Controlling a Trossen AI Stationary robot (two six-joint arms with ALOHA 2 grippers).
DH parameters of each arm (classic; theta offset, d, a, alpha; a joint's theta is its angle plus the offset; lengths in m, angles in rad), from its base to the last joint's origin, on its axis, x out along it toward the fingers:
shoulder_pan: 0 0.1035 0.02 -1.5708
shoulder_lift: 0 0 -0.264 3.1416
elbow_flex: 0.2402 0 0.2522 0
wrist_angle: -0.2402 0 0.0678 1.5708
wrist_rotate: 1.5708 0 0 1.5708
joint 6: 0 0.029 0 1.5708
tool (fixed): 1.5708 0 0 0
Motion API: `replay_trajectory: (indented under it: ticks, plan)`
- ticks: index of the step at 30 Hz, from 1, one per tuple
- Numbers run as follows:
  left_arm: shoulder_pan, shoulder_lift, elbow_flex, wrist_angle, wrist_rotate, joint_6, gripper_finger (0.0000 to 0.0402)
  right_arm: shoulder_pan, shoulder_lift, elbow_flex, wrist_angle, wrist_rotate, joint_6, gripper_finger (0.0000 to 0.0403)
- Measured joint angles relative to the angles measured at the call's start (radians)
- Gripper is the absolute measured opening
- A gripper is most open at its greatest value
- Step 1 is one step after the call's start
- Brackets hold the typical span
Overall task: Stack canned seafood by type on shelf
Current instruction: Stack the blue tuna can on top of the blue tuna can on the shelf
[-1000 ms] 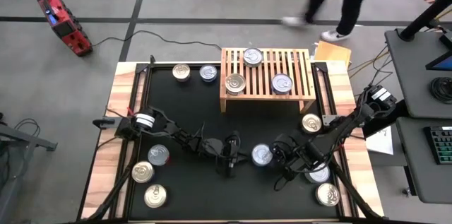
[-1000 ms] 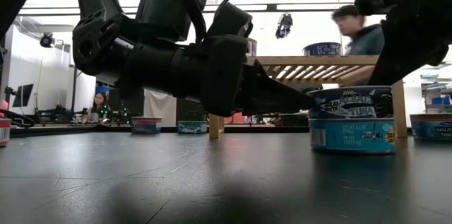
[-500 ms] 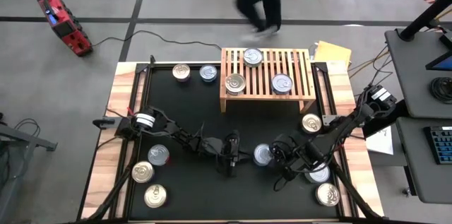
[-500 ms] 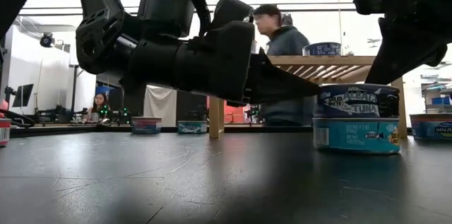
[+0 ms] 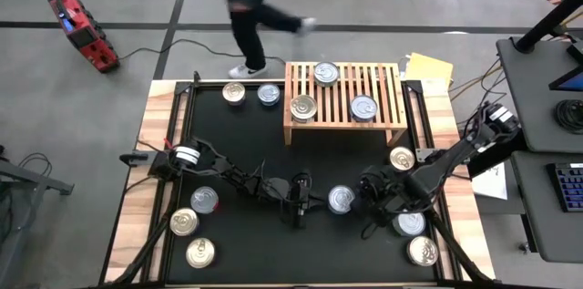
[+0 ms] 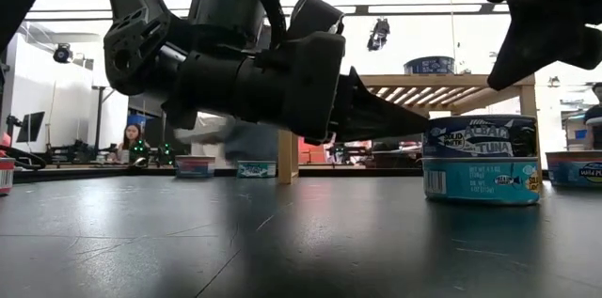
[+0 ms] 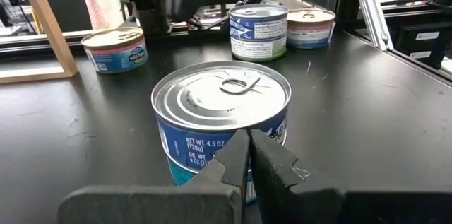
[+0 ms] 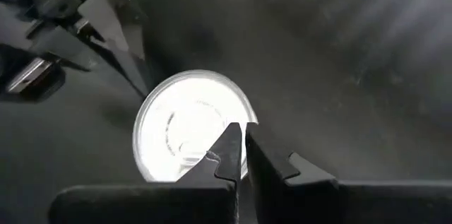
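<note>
From above, you see the blue tin point(image 5: 341, 200) mid-mat between both grippers; the shelf point(image 5: 345, 98) at the far edge carries three tins. Low down, your left gripper point(image 6: 414, 129) touches its side. Wrist views: left gripper's and right gripper's point(image 8: 242, 139) fingers pinched together, holding nothing.

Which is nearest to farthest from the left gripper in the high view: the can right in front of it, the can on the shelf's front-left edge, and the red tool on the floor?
From the left gripper, shut:
1. The blue-labelled can, on the mat just right of the fingertips.
2. The gold-lidded can, on the shelf at its front-left edge.
3. The red tool, on the floor beyond the table's far-left corner.
</note>
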Motion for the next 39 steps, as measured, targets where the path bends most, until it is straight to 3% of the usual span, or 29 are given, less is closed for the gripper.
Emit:
replay_trajectory:
  ticks: [3,7,14,19,28,39]
  plan:
    - [-0.002,0.000,0.000,-0.002,0.004,0.013,0.0001,0.000,-0.005,0.000,0.001,-0.046,0.007,0.0024]
    - [-0.006,-0.003,0.000,0.004,0.022,0.016,0.0001,0.000,0.000,-0.002,0.001,-0.088,0.020,0.0067]
    - [-0.010,-0.028,0.000,0.012,0.022,0.061,0.0001,0.000,0.000,-0.003,0.001,-0.076,0.034,0.0167]
    - [-0.001,-0.028,0.020,0.016,0.021,0.099,0.0001,0.000,0.009,-0.012,0.003,-0.053,0.036,0.0211]
    - [0.001,-0.028,0.128,-0.246,-0.033,0.125,0.0001,0.001,0.013,-0.016,0.011,-0.052,0.078,0.0235]
    - [0.002,-0.027,0.082,-0.212,-0.055,0.100,0.0001,0.001,0.015,-0.111,0.168,-0.051,0.104,0.0249]
